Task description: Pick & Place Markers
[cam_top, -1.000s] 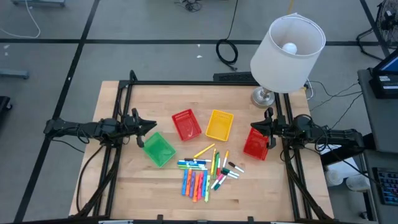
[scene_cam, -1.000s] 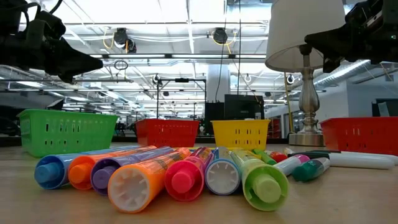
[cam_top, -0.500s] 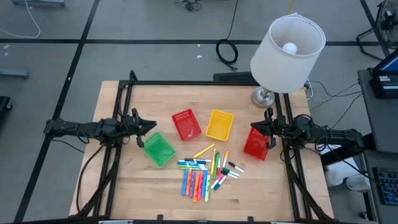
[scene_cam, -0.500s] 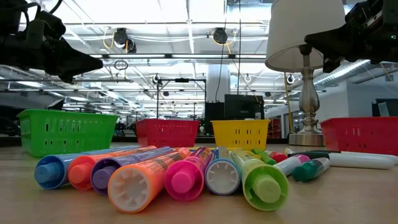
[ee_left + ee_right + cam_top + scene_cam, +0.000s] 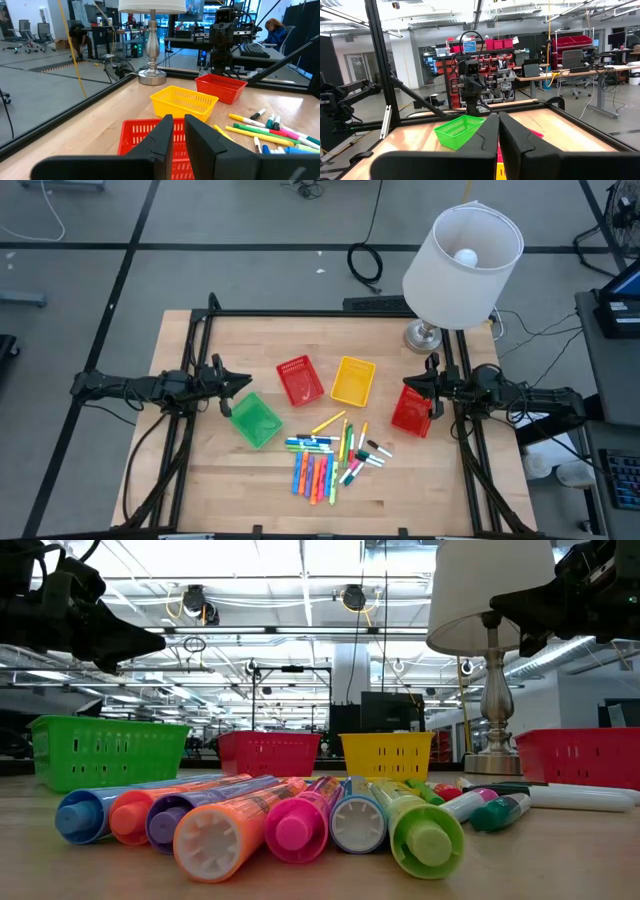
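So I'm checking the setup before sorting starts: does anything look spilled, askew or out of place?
Nothing looks damaged. The markers lie loose in a pile on the table, none in a basket. The green basket and the left red basket sit skewed; both arms wait at the sides.

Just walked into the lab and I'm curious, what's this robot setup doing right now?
Nothing is being handled yet. The markers lie loose in a pile on the table, with the four small baskets empty behind them. The left gripper hovers at the left edge above the green basket, holding nothing. The right gripper waits shut over the red basket at the right edge.
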